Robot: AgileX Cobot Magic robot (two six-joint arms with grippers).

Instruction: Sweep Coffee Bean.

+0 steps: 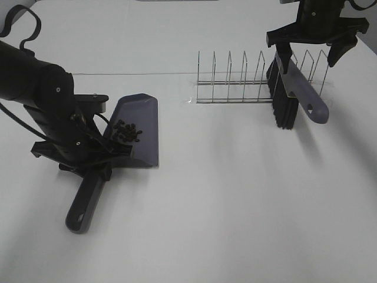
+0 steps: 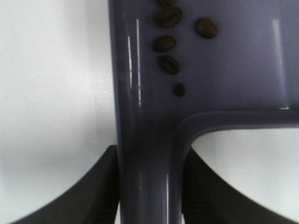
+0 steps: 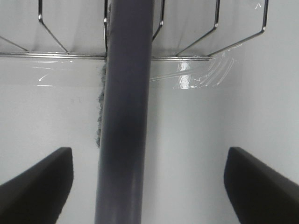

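The sweeping is looking essentially finished: the coffee bean [image 1: 127, 132] cluster is lying inside the dustpan [image 1: 138, 127], near its back wall, and no stray beans are showing on the white desk [image 1: 235, 206] — though a few tiny ones could be escaping notice at this distance. The left hand [image 1: 88, 154] is clenching the dustpan's handle, its dark fingers [image 2: 100, 186] pressing both sides of the stem. The right hand [image 1: 312, 50] is standing spread wide, released — the brush [image 1: 288, 94] is leaning against the wire rack [image 1: 247, 79], between the parted fingers and apparently untouched by them. What is probably remaining is withdrawing and perhaps setting the dustpan down. The desk is plain and bare; clear tape is fixing the rack to it.
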